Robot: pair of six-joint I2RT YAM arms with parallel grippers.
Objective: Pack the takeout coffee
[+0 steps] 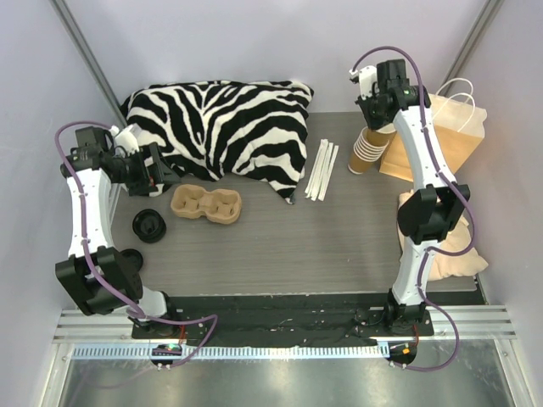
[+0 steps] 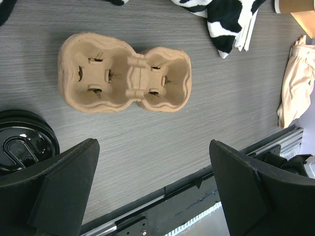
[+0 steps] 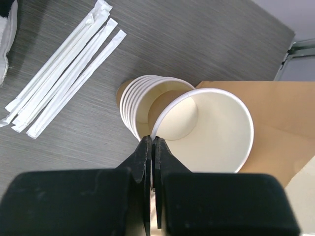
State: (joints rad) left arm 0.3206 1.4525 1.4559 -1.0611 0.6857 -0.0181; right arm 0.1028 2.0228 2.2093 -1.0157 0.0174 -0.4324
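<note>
At the far right of the grey counter (image 1: pixel 339 237), right fingers (image 3: pixel 141 162) are clamped on the rim of a lidless tan paper cup (image 3: pixel 216 137), tilted over a stack of tan cups (image 3: pixel 130 105) beside a brown paper bag (image 3: pixel 275 128). Left fingers (image 2: pixel 64 182) stand wide apart above a moulded pulp carrier (image 2: pixel 123 78).

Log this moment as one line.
right gripper: shut on rim of top paper cup, tilted off cup stack | left gripper: open beside cup carrier | black lid: beside carrier
</note>
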